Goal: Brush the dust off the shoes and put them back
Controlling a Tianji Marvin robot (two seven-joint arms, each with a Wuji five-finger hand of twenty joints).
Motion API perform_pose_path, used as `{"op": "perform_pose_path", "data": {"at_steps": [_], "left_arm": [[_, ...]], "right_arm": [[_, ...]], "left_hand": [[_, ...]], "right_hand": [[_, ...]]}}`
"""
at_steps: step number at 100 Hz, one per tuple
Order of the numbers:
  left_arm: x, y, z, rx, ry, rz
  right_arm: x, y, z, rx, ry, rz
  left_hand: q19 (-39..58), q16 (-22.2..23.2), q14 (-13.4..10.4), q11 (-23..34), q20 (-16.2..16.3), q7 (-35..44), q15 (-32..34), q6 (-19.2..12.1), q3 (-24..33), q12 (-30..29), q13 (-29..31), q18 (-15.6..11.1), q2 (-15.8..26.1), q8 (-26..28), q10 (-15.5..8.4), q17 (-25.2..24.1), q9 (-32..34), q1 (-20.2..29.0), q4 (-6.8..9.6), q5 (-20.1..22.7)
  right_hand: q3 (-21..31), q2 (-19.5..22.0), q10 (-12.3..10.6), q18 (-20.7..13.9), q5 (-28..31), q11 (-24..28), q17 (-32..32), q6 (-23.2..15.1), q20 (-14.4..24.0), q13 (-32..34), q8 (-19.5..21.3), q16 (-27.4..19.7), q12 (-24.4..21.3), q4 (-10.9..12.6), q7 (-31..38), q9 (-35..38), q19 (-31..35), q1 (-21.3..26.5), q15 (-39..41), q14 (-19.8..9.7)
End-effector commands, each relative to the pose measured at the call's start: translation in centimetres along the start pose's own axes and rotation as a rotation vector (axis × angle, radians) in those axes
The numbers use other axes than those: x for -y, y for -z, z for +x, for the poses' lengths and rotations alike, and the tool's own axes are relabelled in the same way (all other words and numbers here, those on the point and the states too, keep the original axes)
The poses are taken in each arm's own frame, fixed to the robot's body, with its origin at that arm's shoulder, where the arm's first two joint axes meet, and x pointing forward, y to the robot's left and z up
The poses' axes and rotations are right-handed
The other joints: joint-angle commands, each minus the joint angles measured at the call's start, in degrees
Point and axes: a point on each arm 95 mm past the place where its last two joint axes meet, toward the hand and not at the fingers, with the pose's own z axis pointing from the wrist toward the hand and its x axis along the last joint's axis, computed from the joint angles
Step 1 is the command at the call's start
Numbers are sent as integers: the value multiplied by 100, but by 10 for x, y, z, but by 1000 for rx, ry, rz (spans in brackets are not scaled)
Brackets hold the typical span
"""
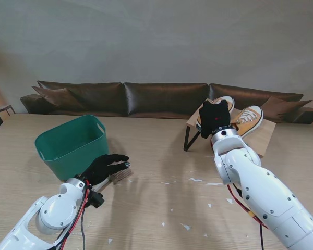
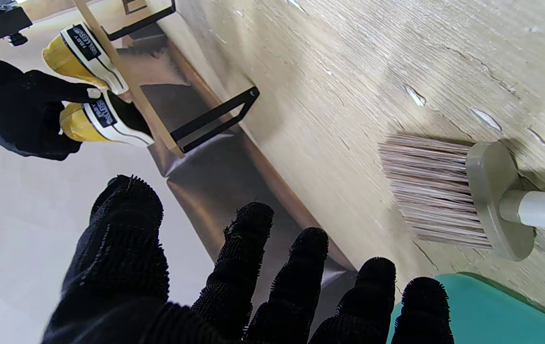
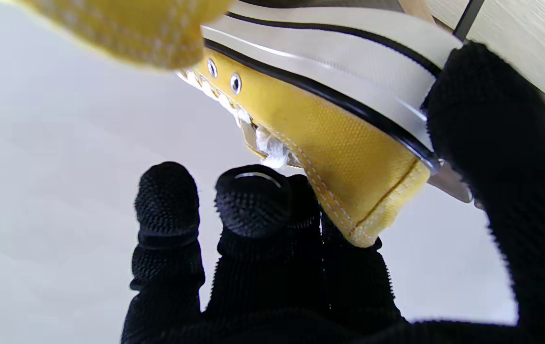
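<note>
A green basket stands on the wooden table; a brown sofa lines the wall.

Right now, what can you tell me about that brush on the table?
The brush lies flat on the wooden table, beside the green bin. It has a flat greyish head, a fan of pale, pinkish bristles and a light, round handle. The left hand hovers over it with fingers spread; they do not touch it. White scraps lie scattered nearby.

Two white robot arms with black-gloved five-finger hands.
Glossy white shells carry small dark screws; the left hand and right hand wear knitted black gloves; red and black cables trail along each arm.
</note>
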Motion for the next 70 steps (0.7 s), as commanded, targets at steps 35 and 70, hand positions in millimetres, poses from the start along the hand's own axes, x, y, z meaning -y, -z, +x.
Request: {"op": "perform_pose_path", "data": {"at_steps": [35,70], "left_arm": [[-3,0,-1,4,11,-14],[-1,1,-2,5,11,-5]], "right_arm": [[-28,4,3,-60,0,-97],[-46,27,30,-168,-92,-202]], "left_hand": [[-106,-65,-79,-30,19,-18,-82,-3,-66,-4,-98,-227,229,-10,-2,-94,-48,185,147,56],[-108,-66,-85,-31,20,-21,-85,-5,-75,-6,-101,-230,240,-11,-2,-98,-53,189,148,54]], "right_hand": [[737,129,-182,-186,708,104,838,-15,-59,256,693,-2,202,412,1255,127,296,979,132,-144],[727,123,-241,-212,698,70,889,-105,-65,312,667,3,219,397,1254,174,300,919,129,-166]]}}
